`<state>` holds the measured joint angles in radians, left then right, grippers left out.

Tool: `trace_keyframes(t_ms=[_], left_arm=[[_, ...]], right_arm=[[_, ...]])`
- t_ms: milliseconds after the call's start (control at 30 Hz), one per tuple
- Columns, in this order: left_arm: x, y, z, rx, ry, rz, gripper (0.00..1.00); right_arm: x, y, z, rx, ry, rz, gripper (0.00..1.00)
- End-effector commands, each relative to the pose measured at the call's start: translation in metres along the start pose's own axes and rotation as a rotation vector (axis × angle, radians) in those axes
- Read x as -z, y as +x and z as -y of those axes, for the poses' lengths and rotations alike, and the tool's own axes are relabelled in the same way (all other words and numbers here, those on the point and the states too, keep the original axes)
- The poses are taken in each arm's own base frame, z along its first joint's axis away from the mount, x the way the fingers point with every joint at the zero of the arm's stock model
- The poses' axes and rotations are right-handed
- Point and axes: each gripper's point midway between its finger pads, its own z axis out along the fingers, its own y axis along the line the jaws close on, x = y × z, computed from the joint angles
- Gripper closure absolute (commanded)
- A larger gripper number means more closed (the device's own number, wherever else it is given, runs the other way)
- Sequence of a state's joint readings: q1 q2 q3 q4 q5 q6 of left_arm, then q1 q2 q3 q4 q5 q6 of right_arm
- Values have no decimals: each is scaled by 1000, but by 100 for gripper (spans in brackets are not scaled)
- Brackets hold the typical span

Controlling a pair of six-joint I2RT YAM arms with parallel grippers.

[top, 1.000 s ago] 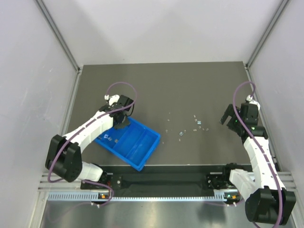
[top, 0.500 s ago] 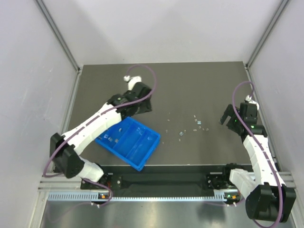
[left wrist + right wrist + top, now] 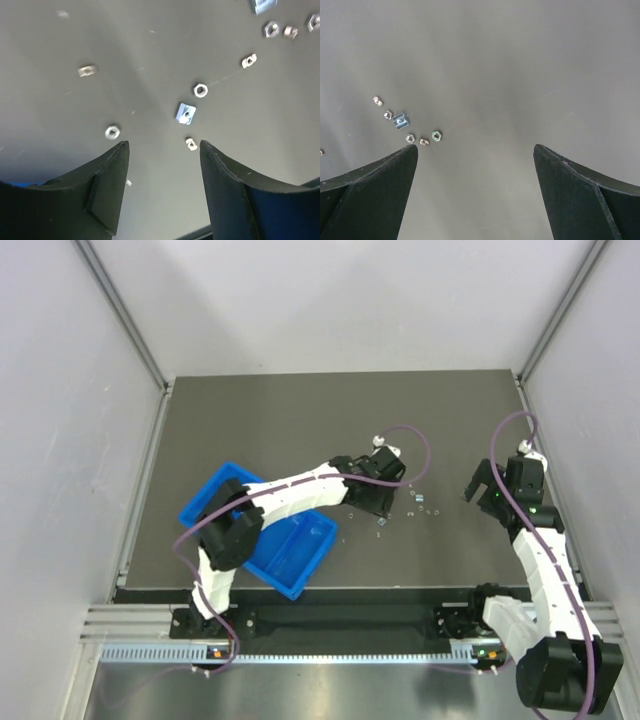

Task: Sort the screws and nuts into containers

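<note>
While the left gripper (image 3: 162,145) hangs spread and empty, loose nuts (image 3: 200,90) lie scattered on table (image 3: 125,30) beneath | right gripper (image 3: 475,147) likewise released | nuts likely light, hard, slick: pinch across opposite flats | blue tray (image 3: 290,552) well apart

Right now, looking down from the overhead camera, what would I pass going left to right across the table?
The blue tray, the left end effector, a cluster of loose nuts, the right end effector.

Overhead; wrist close-ups, nuts (image 3: 200,90) perhaps shared
</note>
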<state>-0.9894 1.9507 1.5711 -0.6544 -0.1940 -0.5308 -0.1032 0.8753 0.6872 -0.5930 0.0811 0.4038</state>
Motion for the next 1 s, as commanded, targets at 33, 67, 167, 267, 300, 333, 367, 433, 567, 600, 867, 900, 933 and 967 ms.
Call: trace_keyframes(t_ms=[33,67,167,267,300,333,367,433,567,600,867,900,933,967], left_arm=[[-6,-27,35,-122,173,46,37],[-15,-21,37,-145,185,26,37],[-27,-11,47,-222,247,-18,38],[-39,-2,38,-258,202,-40,38],[-43,-2,31,-265,168,-37,38],[-46,1,28,-267,155,-45,39],[-47,3,28,-269,154,-49,39],[-50,5,28,-266,150,-55,39],[-57,9,25,-272,115,-61,40],[-59,11,23,-275,107,-64,41],[-70,28,17,-313,45,-100,46],[-69,29,17,-320,36,-103,46],[-69,30,16,-321,29,-107,48],[-69,34,16,-325,23,-115,49]], right_arm=[[5,-12,0,-11,-3,48,0],[5,-12,1,-13,-2,50,0],[6,-12,1,-16,-2,53,0],[7,-13,2,-17,4,58,0],[6,-13,3,-17,11,59,0],[6,-13,4,-16,13,60,0],[5,-12,4,-16,15,56,0],[4,-12,4,-17,16,49,0],[3,-12,3,-14,15,47,0],[3,-12,4,-14,17,47,0],[2,-12,5,-15,22,47,0],[3,-12,4,-18,22,47,0],[3,-12,4,-15,21,45,0],[3,-12,5,-18,25,47,0]])
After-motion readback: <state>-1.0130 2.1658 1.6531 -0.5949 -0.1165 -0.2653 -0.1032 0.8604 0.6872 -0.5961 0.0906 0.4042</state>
